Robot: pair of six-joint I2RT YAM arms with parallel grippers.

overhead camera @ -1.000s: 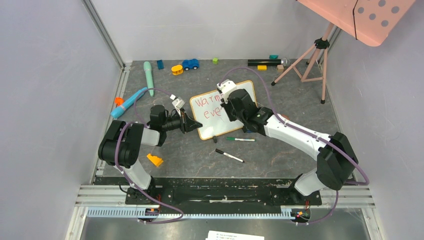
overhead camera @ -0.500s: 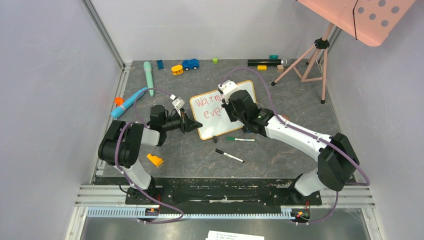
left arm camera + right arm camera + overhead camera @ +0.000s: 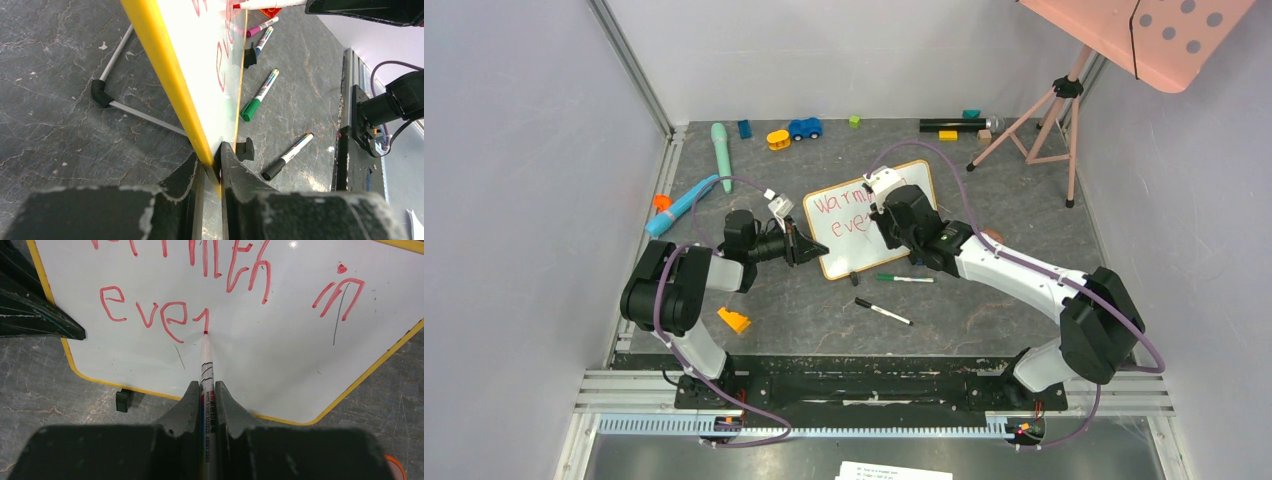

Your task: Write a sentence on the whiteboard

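The whiteboard (image 3: 839, 248) stands tilted on its black feet at mid-table. Its frame looks yellow in the wrist views. The red sentence (image 3: 200, 285) reads "Warmth in" on the top line and "eve" plus one more stroke on the line below. My left gripper (image 3: 212, 157) is shut on the board's lower left edge (image 3: 165, 75); it shows in the top view too (image 3: 807, 249). My right gripper (image 3: 206, 386) is shut on a red marker (image 3: 206, 365), whose tip touches the board just below the last red stroke. In the top view the right wrist (image 3: 904, 215) covers the board's right half.
A green marker (image 3: 904, 278) and a black-capped marker (image 3: 883, 311) lie in front of the board; the left wrist view also shows a pink marker (image 3: 262, 27). An orange wedge (image 3: 734, 321) lies near the left arm. A tripod (image 3: 1044, 120) holding a pink panel stands at the back right. Small toys (image 3: 804, 128) line the back.
My right gripper has shifted slightly toward the near right with the marker on the second line. The left arm has not moved.
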